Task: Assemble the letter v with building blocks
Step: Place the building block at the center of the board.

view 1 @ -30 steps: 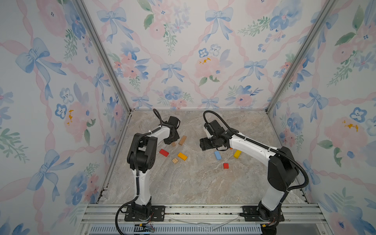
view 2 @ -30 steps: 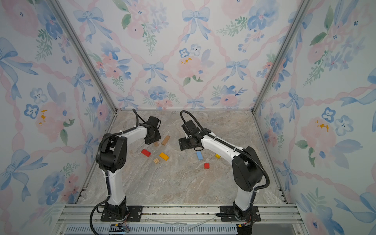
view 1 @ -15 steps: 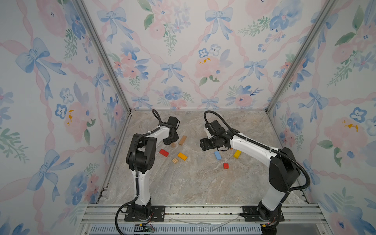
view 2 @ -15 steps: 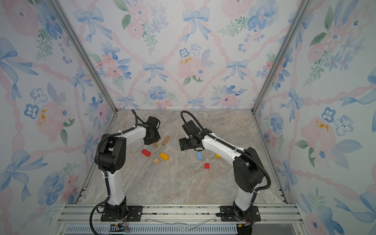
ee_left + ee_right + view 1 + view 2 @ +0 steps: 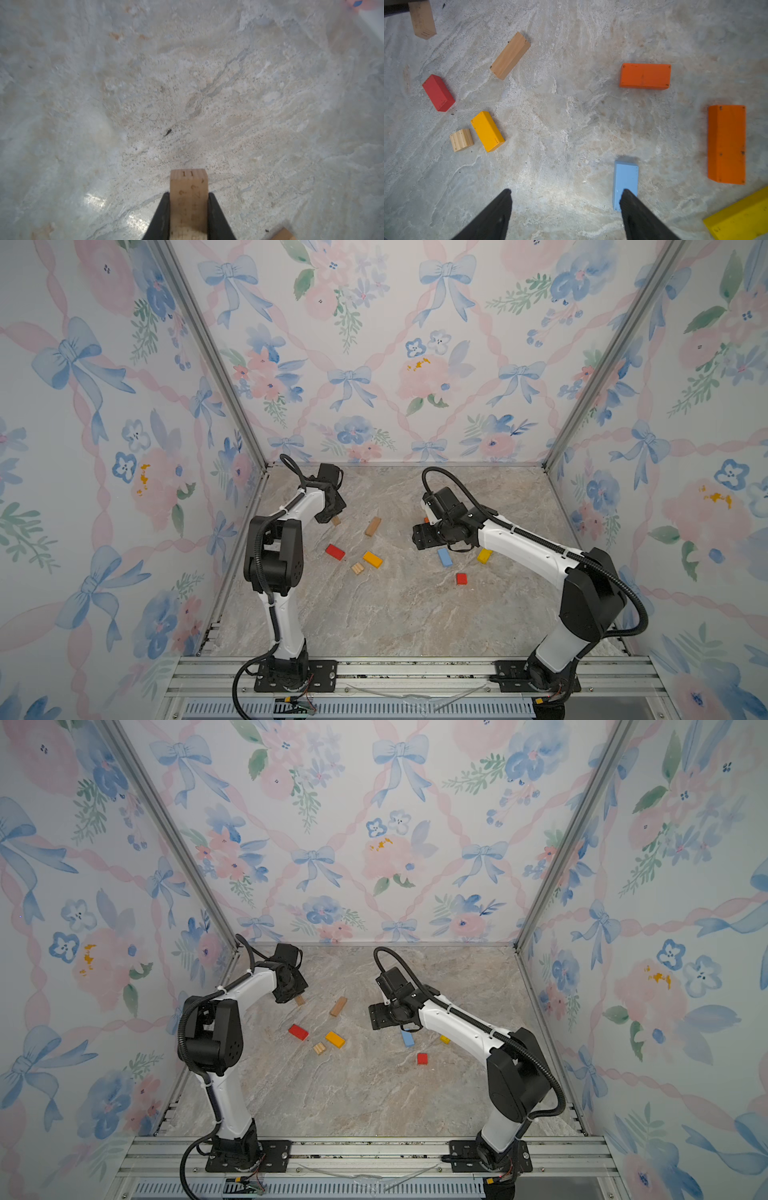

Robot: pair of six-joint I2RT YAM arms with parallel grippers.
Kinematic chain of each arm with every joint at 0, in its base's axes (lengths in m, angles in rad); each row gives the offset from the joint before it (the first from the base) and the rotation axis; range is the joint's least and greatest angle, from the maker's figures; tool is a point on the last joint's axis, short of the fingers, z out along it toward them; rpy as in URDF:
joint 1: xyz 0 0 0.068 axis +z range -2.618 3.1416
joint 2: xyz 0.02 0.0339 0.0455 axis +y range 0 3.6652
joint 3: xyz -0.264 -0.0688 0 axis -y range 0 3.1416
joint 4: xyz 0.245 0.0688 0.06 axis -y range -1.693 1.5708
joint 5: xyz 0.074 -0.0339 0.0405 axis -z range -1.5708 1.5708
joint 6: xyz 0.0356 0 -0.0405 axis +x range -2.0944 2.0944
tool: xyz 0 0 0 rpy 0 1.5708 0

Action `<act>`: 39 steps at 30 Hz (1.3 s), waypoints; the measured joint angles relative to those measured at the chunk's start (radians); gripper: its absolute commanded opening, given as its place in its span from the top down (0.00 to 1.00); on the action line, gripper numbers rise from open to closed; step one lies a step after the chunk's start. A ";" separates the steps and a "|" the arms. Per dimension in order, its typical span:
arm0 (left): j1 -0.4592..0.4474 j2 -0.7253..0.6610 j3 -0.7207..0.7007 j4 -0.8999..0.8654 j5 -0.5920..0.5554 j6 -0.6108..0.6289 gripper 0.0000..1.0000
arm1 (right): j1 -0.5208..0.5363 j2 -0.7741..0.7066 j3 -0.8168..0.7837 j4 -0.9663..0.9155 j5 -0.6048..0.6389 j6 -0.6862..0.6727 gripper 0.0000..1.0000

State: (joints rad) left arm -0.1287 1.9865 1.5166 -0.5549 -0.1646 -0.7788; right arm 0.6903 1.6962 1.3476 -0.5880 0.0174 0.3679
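My left gripper (image 5: 331, 515) is shut on a natural wood block (image 5: 188, 199), tilted just above the marble floor at the back left. Beside it lie a wood bar (image 5: 372, 526), a red bar (image 5: 335, 551), an amber bar (image 5: 372, 559) and a small wood square (image 5: 357, 568). My right gripper (image 5: 566, 192) hangs open over bare floor with nothing between its fingers. One fingertip overlaps a light blue bar (image 5: 625, 178). Two orange bars (image 5: 645, 76) (image 5: 726, 144) and a yellow block (image 5: 737, 218) lie around it. A small red block (image 5: 461, 578) lies nearer the front.
Flowered walls (image 5: 374, 364) close the cell on three sides, with metal posts (image 5: 216, 364) at the back corners. An aluminium rail (image 5: 395, 670) carrying both arm bases runs along the front. Marble floor (image 5: 395, 614) stretches between the blocks and the rail.
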 measured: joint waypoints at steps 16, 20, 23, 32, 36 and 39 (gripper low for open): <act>0.045 0.137 0.122 -0.017 -0.003 0.061 1.00 | 0.000 -0.008 -0.009 -0.008 0.020 0.015 0.16; 0.049 0.152 0.122 -0.024 -0.003 0.069 1.00 | 0.000 -0.008 -0.009 -0.008 0.020 0.018 0.16; 0.055 0.154 0.122 -0.024 -0.003 0.073 1.00 | 0.000 -0.008 -0.010 -0.010 0.019 0.018 0.16; 0.066 0.192 0.122 -0.026 -0.004 0.107 0.99 | 0.000 -0.010 -0.020 -0.011 0.012 0.025 0.16; 0.066 0.192 0.122 -0.027 -0.005 0.119 0.92 | 0.000 -0.010 -0.024 -0.011 0.006 0.030 0.16; 0.066 0.192 0.122 -0.027 -0.005 0.121 0.72 | 0.000 -0.010 -0.024 -0.011 0.000 0.030 0.16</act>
State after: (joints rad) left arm -0.0628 2.1780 1.6386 -0.5819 -0.1699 -0.6575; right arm 0.6903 1.6863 1.3235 -0.5991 0.0177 0.3981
